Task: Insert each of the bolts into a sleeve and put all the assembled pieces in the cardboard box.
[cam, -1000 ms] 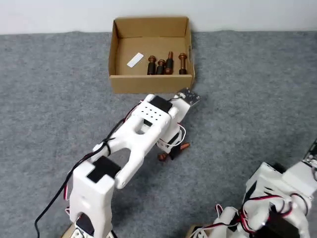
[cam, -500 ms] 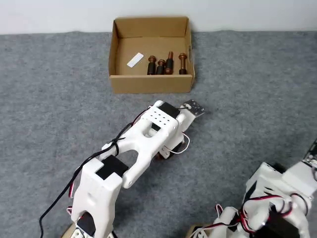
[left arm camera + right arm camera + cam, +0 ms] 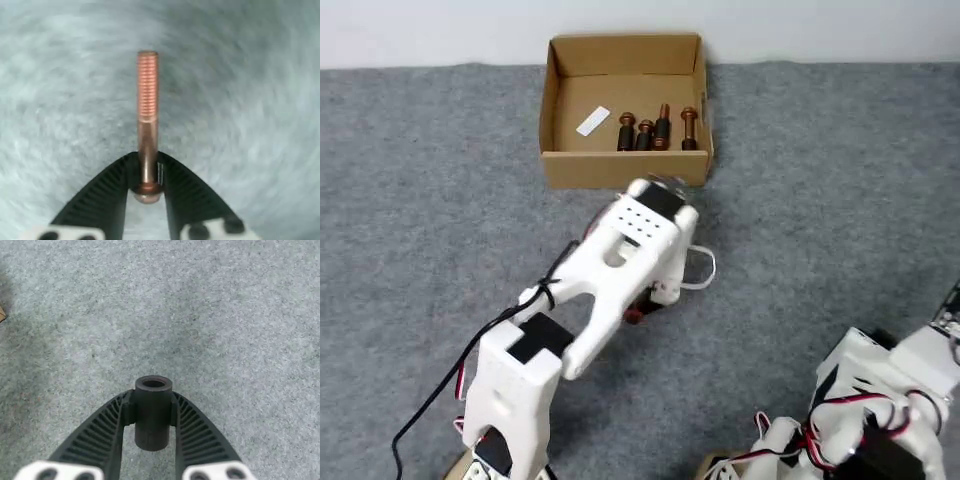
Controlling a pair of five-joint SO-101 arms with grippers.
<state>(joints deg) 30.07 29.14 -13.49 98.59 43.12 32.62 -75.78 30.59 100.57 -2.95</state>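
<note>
Pinching bolt (image 3: 147, 115) near its head in left fingers (image 3: 107, 192), sleeve (image 3: 153, 412) in right fingers (image 3: 200, 432); could jam or slip if misaligned.

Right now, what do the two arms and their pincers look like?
Both arms are white moulded shells with black motor blocks. The left arm has a hole grid and a trailing black cable; the right arm shows red and white wires. The left pincer and right pincer are black, ribbed inside, on white bases.
</note>
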